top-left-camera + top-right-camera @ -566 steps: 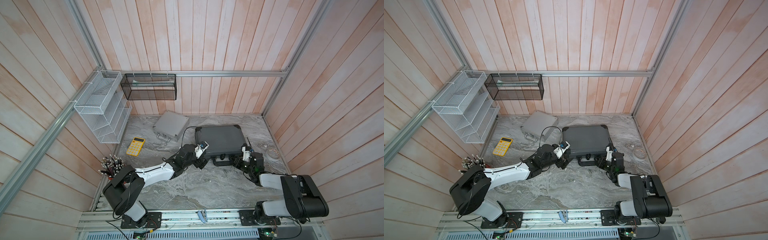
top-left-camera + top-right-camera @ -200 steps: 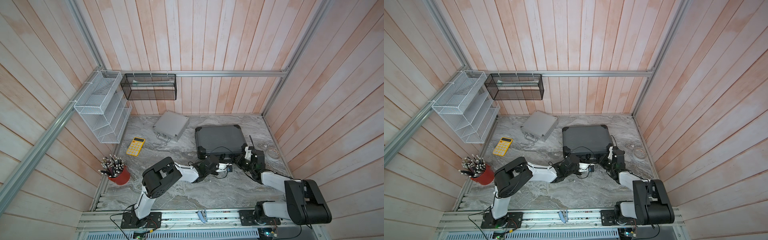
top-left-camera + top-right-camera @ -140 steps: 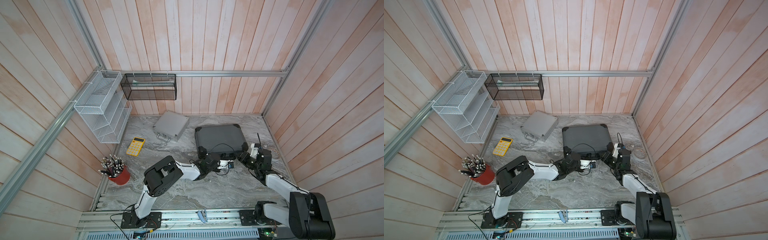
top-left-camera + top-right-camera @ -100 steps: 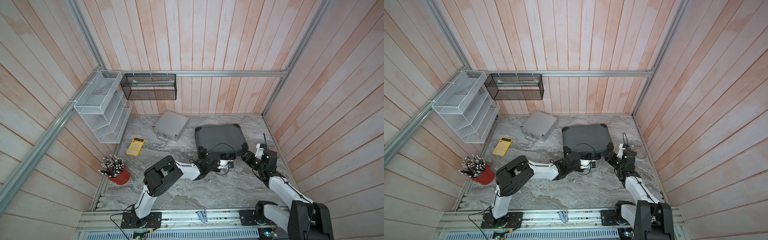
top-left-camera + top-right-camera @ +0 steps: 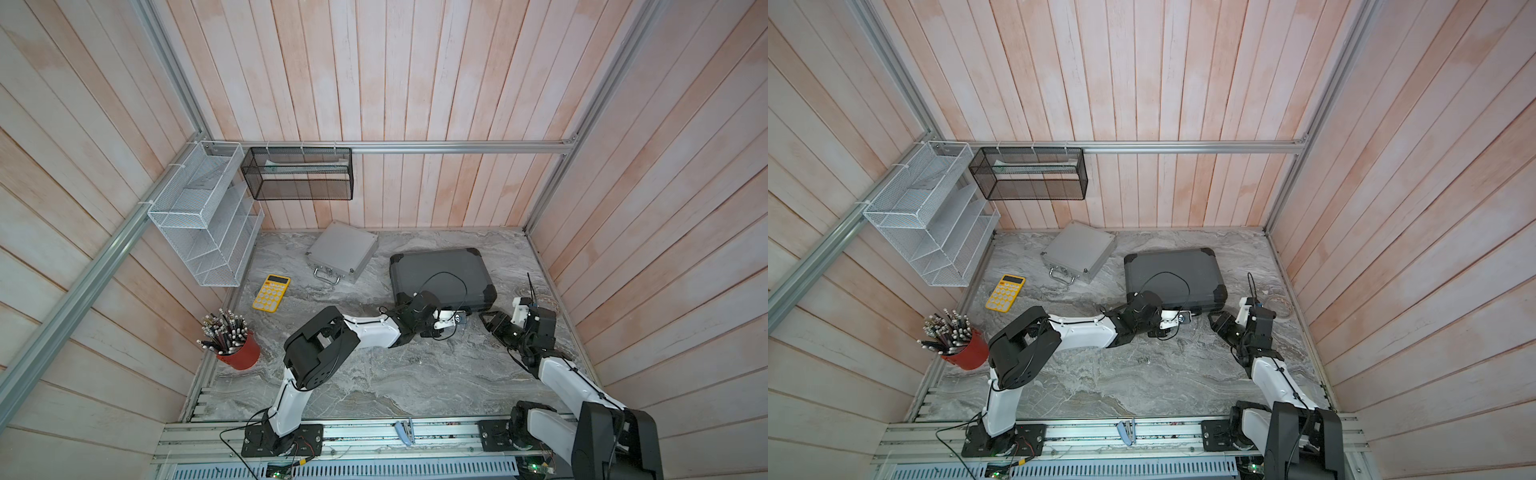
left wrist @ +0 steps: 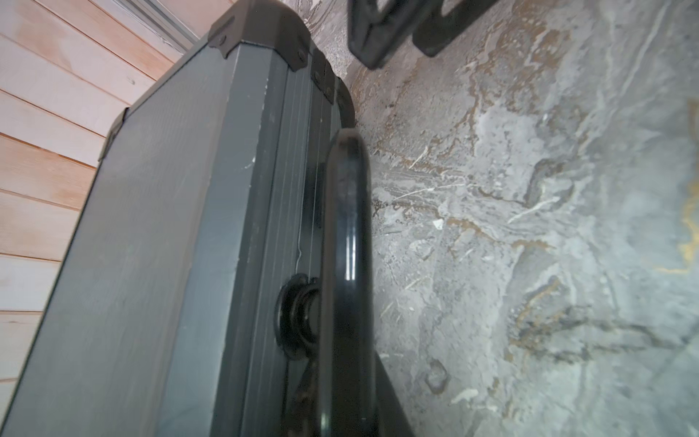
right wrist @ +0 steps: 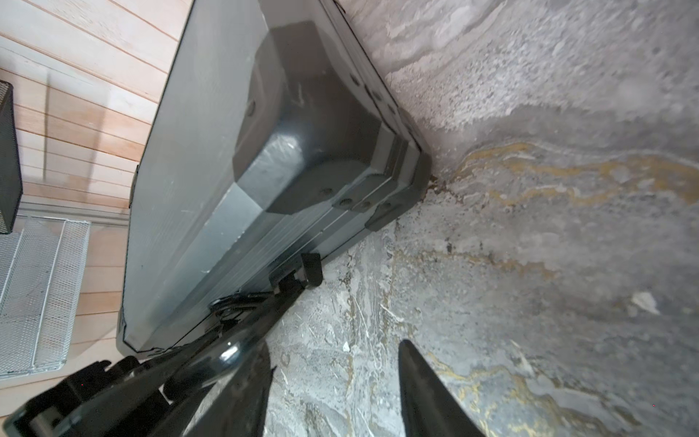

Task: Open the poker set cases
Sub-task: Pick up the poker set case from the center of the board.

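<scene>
The dark-grey case (image 5: 440, 274) lies flat and closed on the marble surface (image 5: 374, 374). At its near edge the left claw (image 5: 453, 327) is clenched around the black handle (image 6: 346, 242). Just off the case's near right corner the right claw (image 5: 493, 325) stands released, fingers apart, touching nothing. The silver case (image 5: 343, 253), also closed, lies beyond the dark-grey case's far left corner.

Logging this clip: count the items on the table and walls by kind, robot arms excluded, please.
Poker cases: 2 (silver case, dark-grey case)
Wall mesh organisers: 2 (white rack, black basket)
Yellow calculator: 1
Red cup of pencils: 1
Clear round item beside the right arm, too faint to name: 1
Total: 7
</scene>
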